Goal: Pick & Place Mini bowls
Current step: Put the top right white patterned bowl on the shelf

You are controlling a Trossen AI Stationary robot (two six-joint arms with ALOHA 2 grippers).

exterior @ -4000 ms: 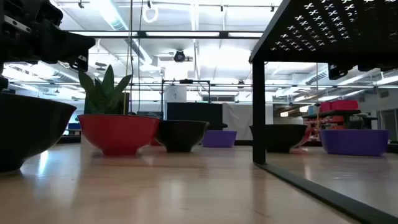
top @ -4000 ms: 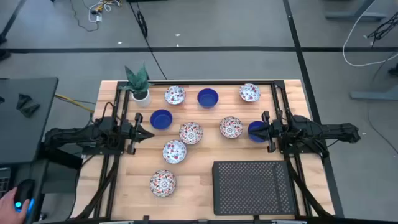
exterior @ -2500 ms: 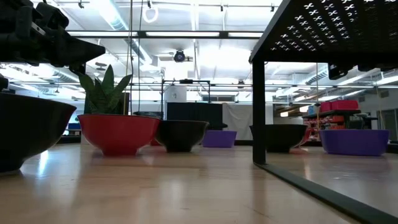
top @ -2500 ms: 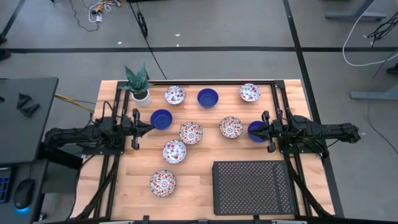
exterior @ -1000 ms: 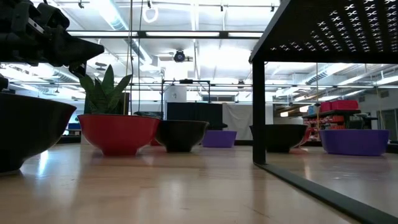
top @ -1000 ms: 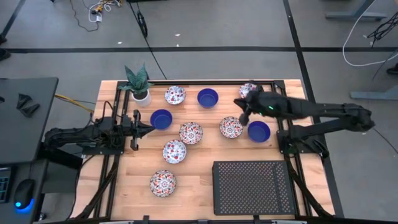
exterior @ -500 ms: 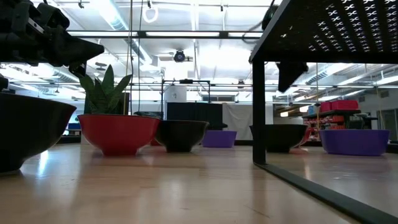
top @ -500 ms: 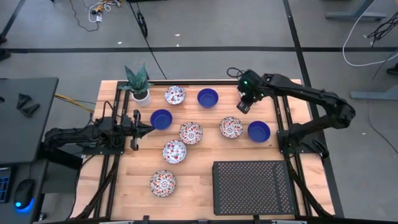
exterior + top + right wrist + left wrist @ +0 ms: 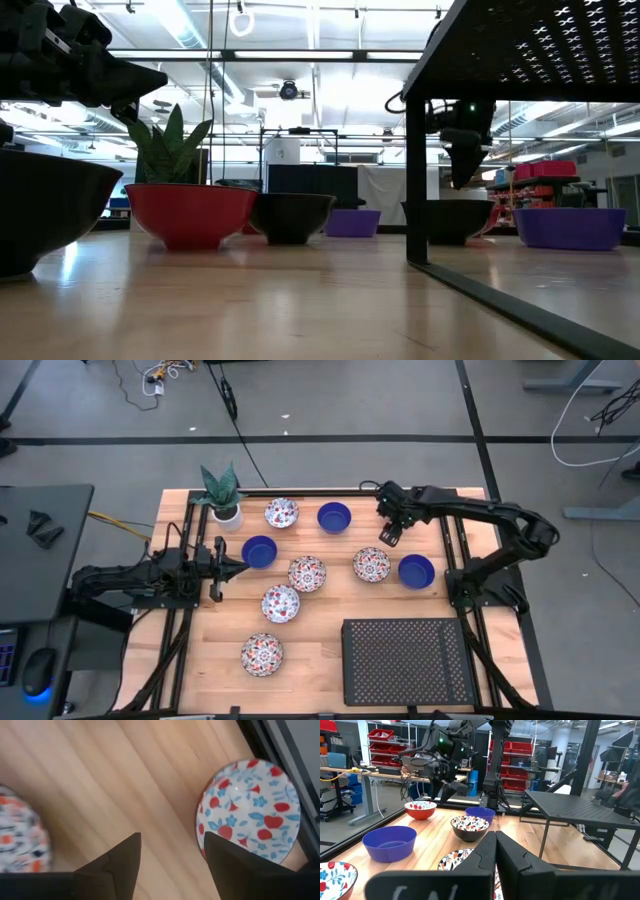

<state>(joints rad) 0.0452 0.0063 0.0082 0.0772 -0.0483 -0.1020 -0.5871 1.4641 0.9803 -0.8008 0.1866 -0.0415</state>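
Light wooden bench [image 9: 320,640] with black frame rails sits mid-frame in the high view on grey floor crossed by dark lines and cables. Black perforated rack [image 9: 405,660] at the bench's lower right; potted plant [image 9: 222,493] at its upper left.

Mini bowls are spread over the bench: patterned ones at [image 9: 282,513], [image 9: 307,573], [image 9: 371,564], [image 9: 281,603], [image 9: 262,653]; blue ones at [image 9: 334,517], [image 9: 259,551], [image 9: 416,570]. One more patterned bowl [image 9: 248,805] lies under the right arm, near the bench's upper right edge.

Right end effector [image 9: 390,532] hovers there, fingers [image 9: 117,860] about half open, holding nothing. Left end effector [image 9: 238,566] waits at centre left beside a blue bowl, fingers pressed together, empty.

Room in the left wrist view: red bins on shelves [image 9: 385,742], desks, bright ceiling lights.
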